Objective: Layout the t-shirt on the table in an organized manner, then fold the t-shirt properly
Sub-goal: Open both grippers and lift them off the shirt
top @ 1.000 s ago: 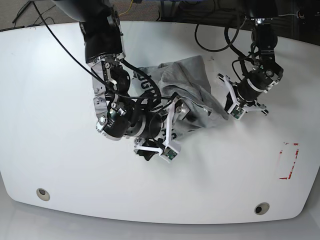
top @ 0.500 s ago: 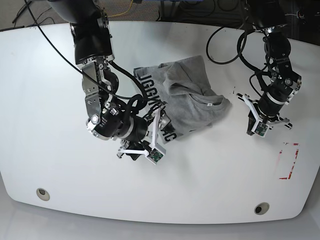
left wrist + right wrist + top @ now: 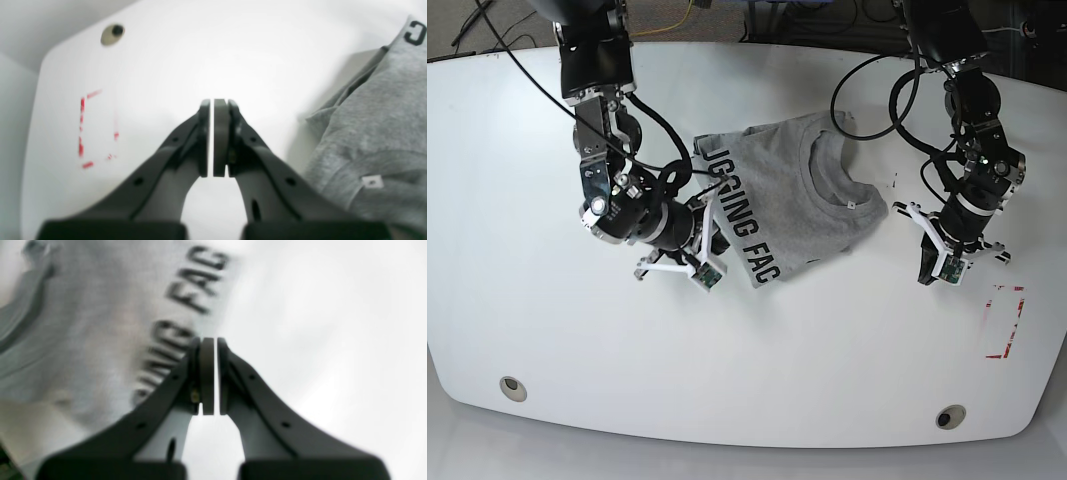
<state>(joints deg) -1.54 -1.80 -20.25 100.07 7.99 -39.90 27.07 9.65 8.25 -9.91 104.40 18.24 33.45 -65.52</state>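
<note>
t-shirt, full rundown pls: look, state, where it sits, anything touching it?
The t-shirt is heather-grey knit with a ribbed collar, a small white tag inside the neck and black block lettering, where "FAC" is readable. It lies bunched and partly folded over itself near the middle of the white table, not spread flat. The left gripper and the right gripper are both shut and empty beside it; neither visibly touches the cloth.

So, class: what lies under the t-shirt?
The t-shirt lies in a folded heap on the white table. Whatever is beneath the cloth is covered.
</note>
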